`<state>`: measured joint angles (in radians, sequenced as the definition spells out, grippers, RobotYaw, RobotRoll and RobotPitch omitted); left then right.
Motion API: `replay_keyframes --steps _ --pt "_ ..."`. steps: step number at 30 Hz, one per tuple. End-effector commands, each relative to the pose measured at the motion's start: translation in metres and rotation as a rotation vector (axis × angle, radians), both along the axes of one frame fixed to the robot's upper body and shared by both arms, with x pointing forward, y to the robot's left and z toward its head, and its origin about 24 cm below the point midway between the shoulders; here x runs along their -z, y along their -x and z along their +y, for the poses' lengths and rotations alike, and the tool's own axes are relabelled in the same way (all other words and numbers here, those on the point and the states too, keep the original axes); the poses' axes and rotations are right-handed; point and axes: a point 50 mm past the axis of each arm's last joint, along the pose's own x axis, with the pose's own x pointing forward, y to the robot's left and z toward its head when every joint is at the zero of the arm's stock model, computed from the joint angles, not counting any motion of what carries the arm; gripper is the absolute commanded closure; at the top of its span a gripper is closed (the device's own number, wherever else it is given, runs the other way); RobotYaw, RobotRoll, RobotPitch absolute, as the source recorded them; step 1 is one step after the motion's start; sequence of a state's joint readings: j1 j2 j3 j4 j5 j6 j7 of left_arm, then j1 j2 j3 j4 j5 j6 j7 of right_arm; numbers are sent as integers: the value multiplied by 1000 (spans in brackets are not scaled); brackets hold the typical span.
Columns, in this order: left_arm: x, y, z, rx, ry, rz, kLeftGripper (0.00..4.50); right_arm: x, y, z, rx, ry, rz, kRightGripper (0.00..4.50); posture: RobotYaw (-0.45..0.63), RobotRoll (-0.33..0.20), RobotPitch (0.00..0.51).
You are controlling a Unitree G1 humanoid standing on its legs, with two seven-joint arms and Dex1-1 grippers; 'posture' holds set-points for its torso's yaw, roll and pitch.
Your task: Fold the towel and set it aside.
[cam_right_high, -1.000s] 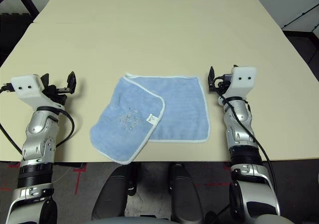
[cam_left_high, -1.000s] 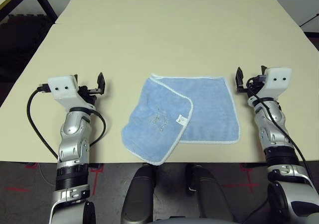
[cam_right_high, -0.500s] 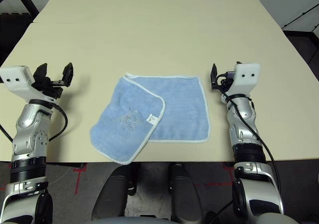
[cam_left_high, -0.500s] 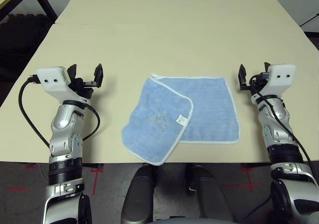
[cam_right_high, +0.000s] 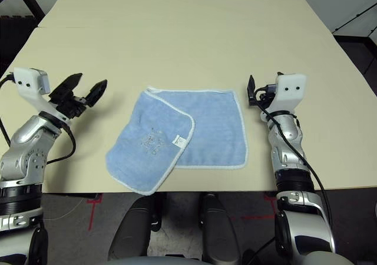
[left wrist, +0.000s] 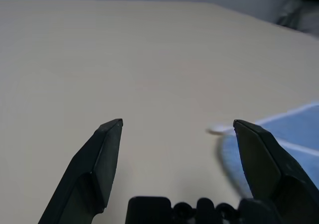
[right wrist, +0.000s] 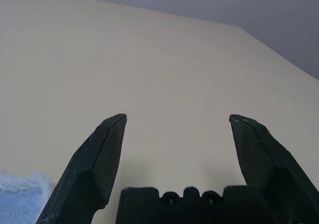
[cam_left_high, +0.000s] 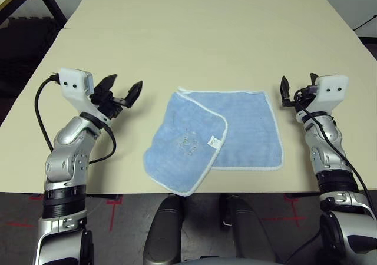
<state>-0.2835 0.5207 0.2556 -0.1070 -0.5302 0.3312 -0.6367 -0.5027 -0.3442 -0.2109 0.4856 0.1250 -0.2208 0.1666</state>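
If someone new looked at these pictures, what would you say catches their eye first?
Most likely the light-blue towel, lying near the front edge of the cream table with its left part folded over at an angle. Next, the two open, empty end effectors flanking it: the left end effector angled toward the towel, the right end effector beside its far right corner.

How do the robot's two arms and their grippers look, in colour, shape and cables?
Both forearms are silver segmented metal with black joint rings. Each wrist carries a white boxy housing with two small dark dots. The left gripper and right gripper each have two black, tapered, pointed fingers. A black cable loops from each housing down along its arm.
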Motion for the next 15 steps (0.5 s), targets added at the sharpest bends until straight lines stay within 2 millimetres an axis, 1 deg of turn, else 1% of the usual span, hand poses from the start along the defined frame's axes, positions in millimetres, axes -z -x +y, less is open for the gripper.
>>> replay_keyframes --steps 1,5,8,12,15 --pt "-1 9 -3 103 6 18 0 5 0 -7 8 -8 29 14 64 0 189" --pt "3 22 -7 231 -36 48 0 4 -1 -7 -10 1 33 14 70 0 191" --pt "5 27 -9 287 -168 24 0 3 -1 -9 -15 2 35 14 75 0 193" --pt "13 32 -8 341 -267 26 0 3 -2 -9 -26 4 37 14 75 0 193" --pt "13 35 -7 396 -339 3 0 3 -2 -10 -44 12 46 14 74 0 195"
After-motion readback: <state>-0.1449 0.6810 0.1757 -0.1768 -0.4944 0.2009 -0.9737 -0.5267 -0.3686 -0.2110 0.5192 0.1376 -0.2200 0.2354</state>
